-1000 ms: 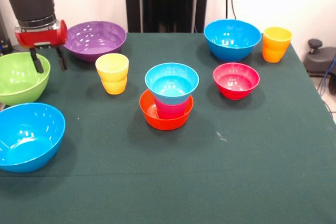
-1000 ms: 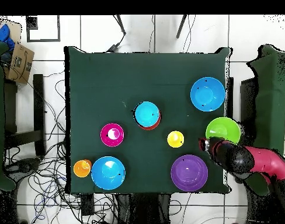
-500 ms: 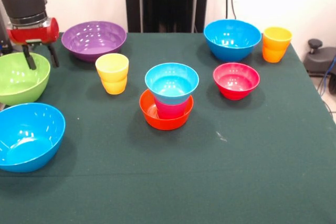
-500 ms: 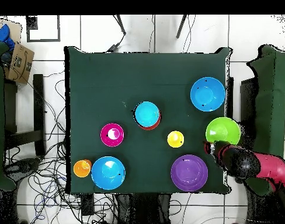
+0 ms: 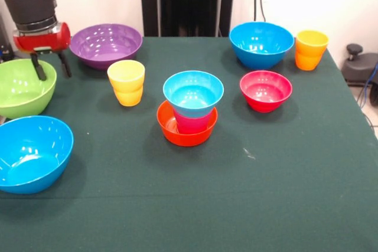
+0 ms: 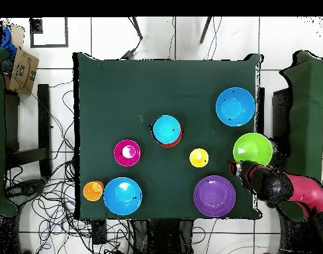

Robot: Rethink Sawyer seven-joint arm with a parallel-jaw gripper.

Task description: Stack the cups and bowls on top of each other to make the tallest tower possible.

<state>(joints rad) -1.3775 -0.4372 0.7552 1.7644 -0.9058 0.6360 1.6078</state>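
Gripper [image 5: 49, 66] open and empty, nudged back toward purple bowl [image 5: 106, 43] from lime green bowl [image 5: 22, 87] rim, grasp not begun, tower [image 5: 190, 107] unchanged.

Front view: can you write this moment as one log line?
gripper: open, empty, over glossy lime green plastic bowl rim | tower: orange bowl, red-pink cup, light blue bowl

No text, label, brand, number or sign can be read in either view. The bowls, the cups, the green worktop [image 5: 283, 193] and the red and black arm [image 5: 32, 4] all show plain surfaces, and the cardboard box [image 6: 22, 71] beside the worktop bears nothing legible.
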